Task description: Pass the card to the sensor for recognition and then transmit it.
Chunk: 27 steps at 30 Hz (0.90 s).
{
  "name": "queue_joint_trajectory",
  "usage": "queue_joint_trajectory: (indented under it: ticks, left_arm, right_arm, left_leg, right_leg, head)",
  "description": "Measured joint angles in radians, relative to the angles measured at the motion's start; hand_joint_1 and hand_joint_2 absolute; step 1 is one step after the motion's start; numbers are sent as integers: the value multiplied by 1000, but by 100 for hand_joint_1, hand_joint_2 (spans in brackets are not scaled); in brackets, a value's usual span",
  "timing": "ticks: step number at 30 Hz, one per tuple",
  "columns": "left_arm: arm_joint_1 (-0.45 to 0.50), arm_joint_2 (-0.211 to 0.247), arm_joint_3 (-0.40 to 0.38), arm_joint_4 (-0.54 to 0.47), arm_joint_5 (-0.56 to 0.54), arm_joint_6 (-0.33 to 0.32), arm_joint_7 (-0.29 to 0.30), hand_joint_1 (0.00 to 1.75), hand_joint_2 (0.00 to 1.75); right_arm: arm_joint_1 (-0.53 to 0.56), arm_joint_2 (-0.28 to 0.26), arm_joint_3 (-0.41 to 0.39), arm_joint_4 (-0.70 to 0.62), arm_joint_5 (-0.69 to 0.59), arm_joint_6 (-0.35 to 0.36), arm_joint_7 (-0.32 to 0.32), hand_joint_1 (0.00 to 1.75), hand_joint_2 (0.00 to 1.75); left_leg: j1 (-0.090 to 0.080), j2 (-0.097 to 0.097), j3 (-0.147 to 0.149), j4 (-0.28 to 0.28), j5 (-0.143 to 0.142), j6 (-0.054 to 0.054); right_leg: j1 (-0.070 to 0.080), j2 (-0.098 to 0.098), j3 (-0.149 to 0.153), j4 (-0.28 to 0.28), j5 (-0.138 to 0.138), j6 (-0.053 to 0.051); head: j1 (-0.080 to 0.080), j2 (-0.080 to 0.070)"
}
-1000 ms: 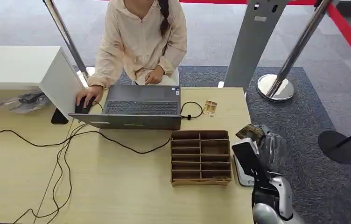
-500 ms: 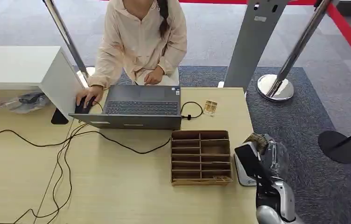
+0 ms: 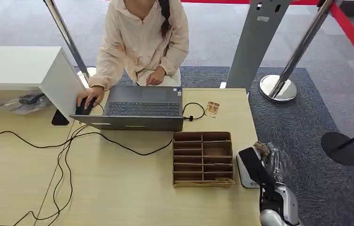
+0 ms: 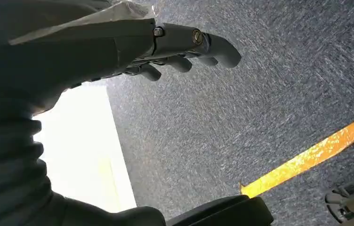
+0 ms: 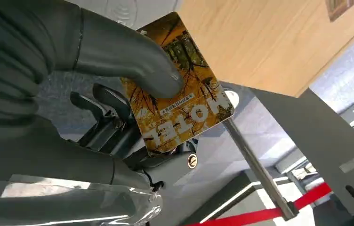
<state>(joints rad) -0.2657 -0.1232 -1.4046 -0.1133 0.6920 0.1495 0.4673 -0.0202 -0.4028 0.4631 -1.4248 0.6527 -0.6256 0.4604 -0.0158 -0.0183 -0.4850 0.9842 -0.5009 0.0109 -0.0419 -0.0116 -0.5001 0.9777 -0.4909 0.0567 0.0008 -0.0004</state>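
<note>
My right hand (image 3: 267, 160) hovers at the table's right edge, just beyond the cardboard organizer. It grips a yellow card (image 5: 182, 87) printed with autumn trees, the thumb (image 5: 132, 61) pressing on its face. In the head view the card (image 3: 261, 147) peeks out above the hand. The white card sensor (image 3: 244, 176) lies on the table right under the hand, mostly hidden by it; the right wrist view catches its edge (image 5: 118, 9). My left hand (image 4: 184, 47) hangs over grey carpet with nothing in its loosely curled fingers.
A brown cardboard organizer (image 3: 202, 159) stands left of the sensor. A laptop (image 3: 137, 110) with cables sits farther back, where a person (image 3: 140, 40) in a beige top works a mouse. A second card (image 3: 212, 108) lies near the laptop. Stanchion posts (image 3: 278, 87) stand on the carpet.
My right hand with the card has moved back toward me and lower, from above the sensor's far end to over its middle. The person and the table's items have stayed put.
</note>
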Motion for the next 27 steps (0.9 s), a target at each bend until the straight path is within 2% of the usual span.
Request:
queue_joint_trajectory:
  ticks: [12,27]
  left_arm:
    - [1,-2,0,1,-2,5,0,0,175]
    - [1,-2,0,2,-9,5,-4,0,175]
  right_arm:
    - [-2,-1,28,36,-50,61,13,175,175]
    - [-3,-10,44,39,-52,46,14,175,175]
  left_leg:
    - [-1,0,0,0,0,1]
    - [-2,0,0,0,0,1]
  right_leg:
    - [-1,0,0,0,-1,1]
    - [-2,0,0,0,-1,1]
  head:
    - [0,0]
    - [0,0]
